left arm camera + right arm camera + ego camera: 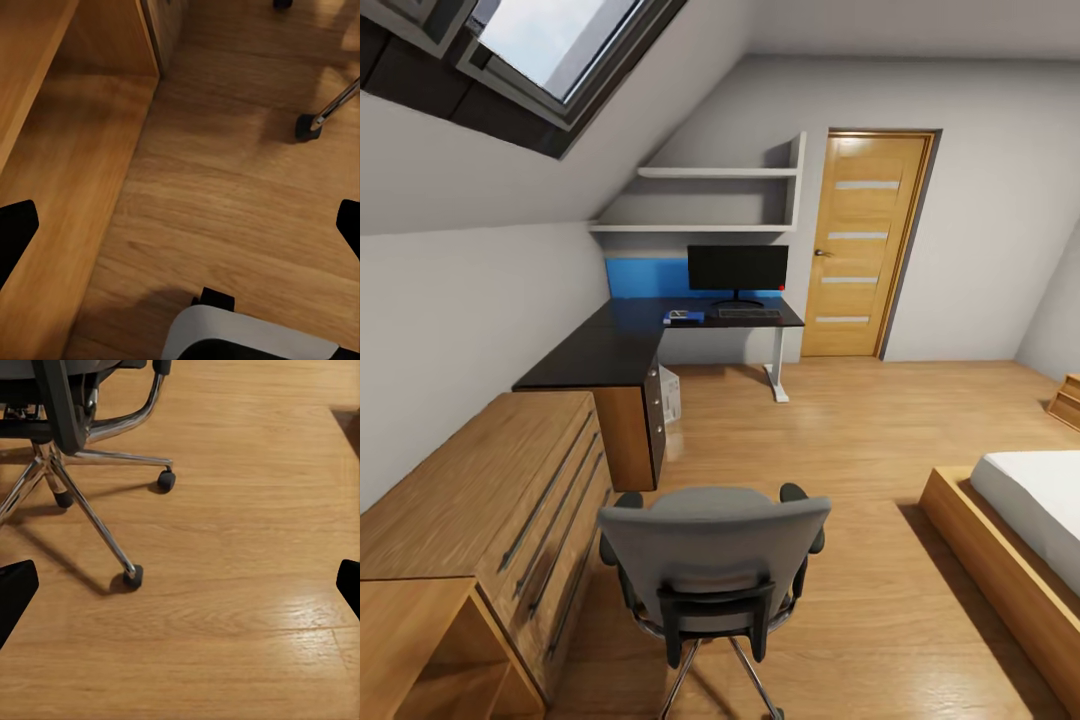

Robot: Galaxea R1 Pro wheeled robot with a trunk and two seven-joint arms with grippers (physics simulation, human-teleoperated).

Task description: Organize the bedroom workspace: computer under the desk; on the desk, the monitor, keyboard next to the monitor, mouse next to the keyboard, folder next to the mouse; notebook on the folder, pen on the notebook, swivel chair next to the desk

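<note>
Nearest the head camera stands the swivel chair (715, 560), its grey back turned toward the robot, well apart from the desk (620, 350) at the far left. On the desk sit the monitor (737, 268), the keyboard (749, 313) in front of it, and the folder (683, 317) just left of the keyboard; what lies on the folder is too small to tell. The computer (670, 394) stands under the desk. Both the left gripper (180, 225) and the right gripper (180, 585) hang over bare floor with jaws wide, holding nothing. Pushing the chair forward could go wrong: its casters may swing it into the oak drawers (510, 500) at the near left.
</note>
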